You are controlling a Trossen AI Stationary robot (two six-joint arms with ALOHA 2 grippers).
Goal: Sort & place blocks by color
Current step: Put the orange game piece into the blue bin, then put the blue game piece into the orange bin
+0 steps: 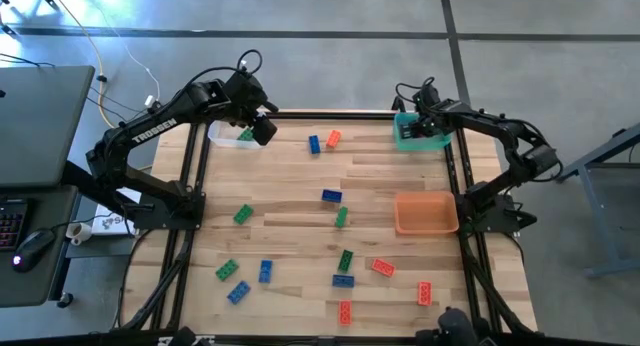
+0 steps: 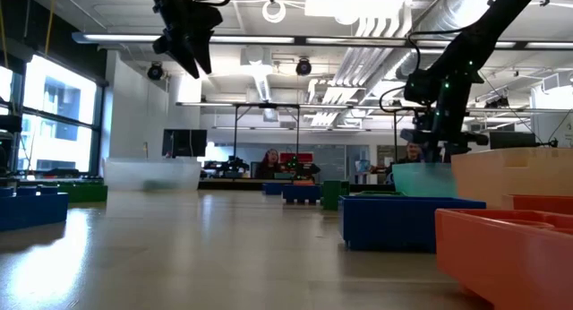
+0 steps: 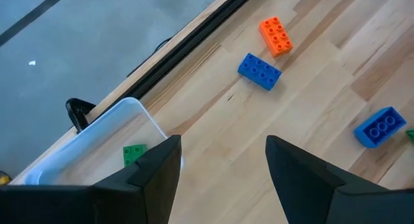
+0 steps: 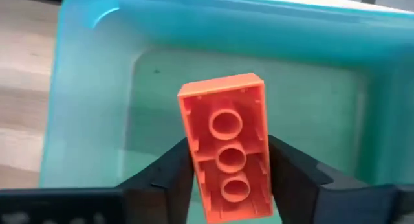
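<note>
Overhead, the right gripper (image 4: 228, 179) hangs above the teal rectangular plastic tray (image 4: 336, 56) at the table's one o'clock corner, its fingers flanking a red studded plastic brick (image 4: 226, 146); whether they clamp it I cannot tell. At eleven o'clock, the left gripper (image 3: 223, 169) hovers open-fingered beside the clear tray (image 3: 97, 136).

The right gripper (image 4: 226, 185) hangs directly over the teal tray (image 1: 405, 141) with a red brick (image 4: 226, 156) between its fingers, and the tray floor below is bare. The left gripper (image 1: 262, 126) hovers at the clear tray (image 1: 222, 138), near its 3 o'clock wall; one green brick (image 3: 134, 154) lies inside. The middle of the table (image 1: 290, 181) holds a blue brick and a green one. Scattered bricks crowd its 6 o'clock edge. The orange tray (image 1: 426, 214) blocks the 3 o'clock side.
</note>
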